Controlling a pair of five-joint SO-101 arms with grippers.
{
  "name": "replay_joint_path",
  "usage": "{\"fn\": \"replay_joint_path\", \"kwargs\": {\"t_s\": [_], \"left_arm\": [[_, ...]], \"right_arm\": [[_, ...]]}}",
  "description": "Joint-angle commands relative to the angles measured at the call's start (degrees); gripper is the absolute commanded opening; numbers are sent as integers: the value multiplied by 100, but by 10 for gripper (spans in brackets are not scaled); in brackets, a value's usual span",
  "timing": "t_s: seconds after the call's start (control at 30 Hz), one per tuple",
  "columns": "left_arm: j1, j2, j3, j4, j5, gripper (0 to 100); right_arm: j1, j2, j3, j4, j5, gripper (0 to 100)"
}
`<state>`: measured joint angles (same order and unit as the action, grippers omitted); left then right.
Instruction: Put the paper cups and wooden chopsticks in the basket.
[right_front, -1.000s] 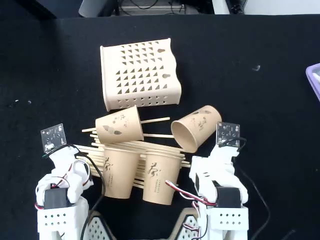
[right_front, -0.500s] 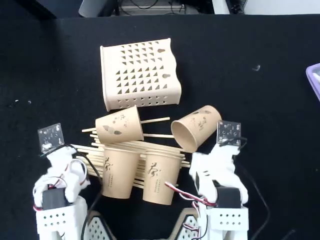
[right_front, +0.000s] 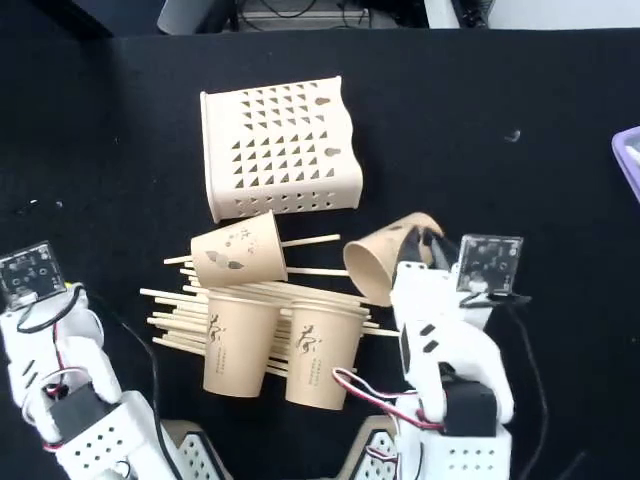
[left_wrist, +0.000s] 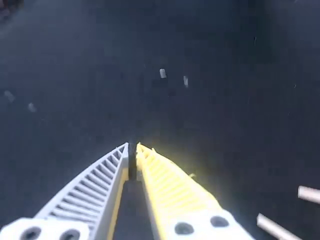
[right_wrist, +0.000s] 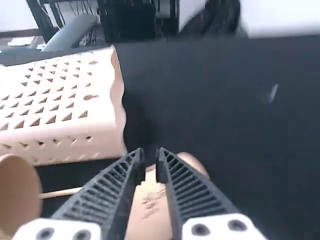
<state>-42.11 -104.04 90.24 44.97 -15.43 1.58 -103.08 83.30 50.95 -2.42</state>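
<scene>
My right gripper (right_wrist: 150, 156) has come forward in the last second and now hangs over the tipped cup (right_front: 383, 258) that lies just off the basket's (right_front: 280, 150) near right corner. Its jaws are drawn almost together and hold nothing. From the wrist, the cup's brown side (right_wrist: 150, 210) shows through the thin gap between them, with the basket's pierced wall (right_wrist: 60, 110) just beyond.

My left gripper (left_wrist: 133, 151) has swung the other way, off to the side of the pile and farther from the basket than any of the cups. It is closed and empty over bare black cloth (left_wrist: 225, 75).

Nothing has gone in yet. The basket lies on its side. A second tipped cup (right_front: 238, 252) rests close against its near wall. The other two cups (right_front: 240, 340) sit farther out on the chopsticks (right_front: 170, 312), which are spread in a loose raft on the near side of the basket.

I judge the right arm has picked the first cup to move. Its jaws would need to open before they could take the rim. The left arm is still on the move.
</scene>
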Motion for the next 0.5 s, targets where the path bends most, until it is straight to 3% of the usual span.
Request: {"fn": "replay_joint_path", "kwargs": {"t_s": [0.0,0.07,0.27,0.47], "left_arm": [[127,-26,-1367,264,563,175],[400,-18,-1965,633,967,256],[1938,571,-3301,985,782,216],[2624,3200,-4673,976,949,217]], "right_arm": [[35,-532,-796,-132,1521,77],[18,-523,-1103,-44,1749,115],[44,-286,-2747,905,1477,133],[9,1218,-4435,1196,1468,134]]}}
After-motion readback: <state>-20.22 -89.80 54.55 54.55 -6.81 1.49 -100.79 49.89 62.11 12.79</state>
